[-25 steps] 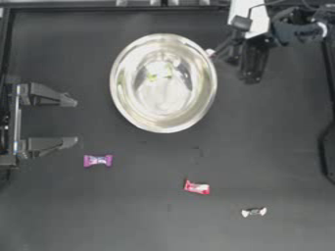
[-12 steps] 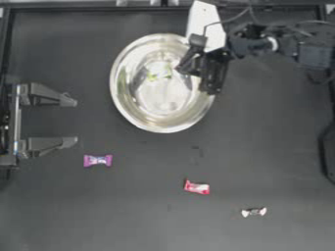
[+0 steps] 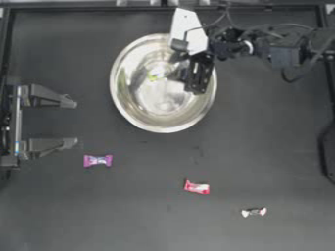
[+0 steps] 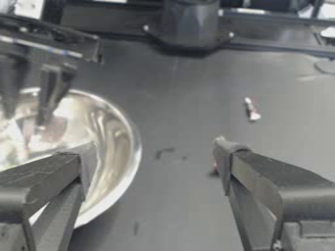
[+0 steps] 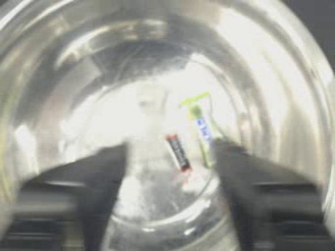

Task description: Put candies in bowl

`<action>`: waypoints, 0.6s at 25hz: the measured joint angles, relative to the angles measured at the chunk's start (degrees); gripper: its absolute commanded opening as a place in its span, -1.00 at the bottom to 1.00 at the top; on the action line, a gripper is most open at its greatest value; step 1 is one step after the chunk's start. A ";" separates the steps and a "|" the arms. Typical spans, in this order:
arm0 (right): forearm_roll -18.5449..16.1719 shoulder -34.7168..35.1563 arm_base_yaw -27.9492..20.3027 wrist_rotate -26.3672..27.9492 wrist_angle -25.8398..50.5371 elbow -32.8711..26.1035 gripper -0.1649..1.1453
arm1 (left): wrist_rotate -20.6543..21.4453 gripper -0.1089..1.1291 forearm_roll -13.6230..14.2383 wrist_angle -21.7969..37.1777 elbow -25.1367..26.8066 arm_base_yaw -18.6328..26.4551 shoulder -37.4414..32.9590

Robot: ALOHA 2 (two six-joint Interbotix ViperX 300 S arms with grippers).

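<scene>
The bowl (image 3: pixel 162 82) sits on the dark tabletop (image 3: pixel 262 147) toward its far side, with a green candy (image 3: pixel 155 75) lying inside it. The right hand (image 3: pixel 194 78) reaches in from the right and hangs over the bowl's right half, pointing down into it. In the right wrist view its two fingers are spread apart, and a small wrapped sweet (image 5: pixel 178 153) shows between them against the bowl's shiny floor; whether it is pinched or loose cannot be told. Three candies lie on the tabletop outside the bowl: a purple one (image 3: pixel 97 160), a red-pink one (image 3: pixel 197 187) and a silvery-white one (image 3: pixel 254 212). The left hand (image 3: pixel 49 122) rests at the left edge, fingers spread wide, holding nothing.
</scene>
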 measured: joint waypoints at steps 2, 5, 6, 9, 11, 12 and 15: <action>0.35 0.53 0.00 0.00 0.00 -0.09 0.74 | 0.00 0.80 0.00 0.00 0.18 0.00 0.00; 0.70 0.44 0.18 0.00 0.62 -0.18 0.74 | 0.00 0.80 0.00 0.00 0.62 0.18 0.00; 0.70 0.35 0.18 0.00 1.05 -0.09 0.74 | 0.00 0.80 0.00 0.00 0.70 0.00 0.00; 1.14 -1.14 0.62 -0.09 1.85 -0.09 0.74 | 0.00 0.80 0.00 0.00 0.79 0.00 0.00; 1.67 -3.69 1.05 -0.26 1.93 0.35 0.74 | 0.00 0.80 0.00 -0.09 0.88 0.00 -0.09; 1.93 -5.19 1.32 -0.53 1.93 0.97 0.74 | 0.00 0.80 0.00 -0.09 0.97 0.00 -0.18; 3.25 -10.37 2.64 -1.14 1.41 3.52 0.74 | 0.00 0.80 0.00 -0.09 1.05 0.00 -0.35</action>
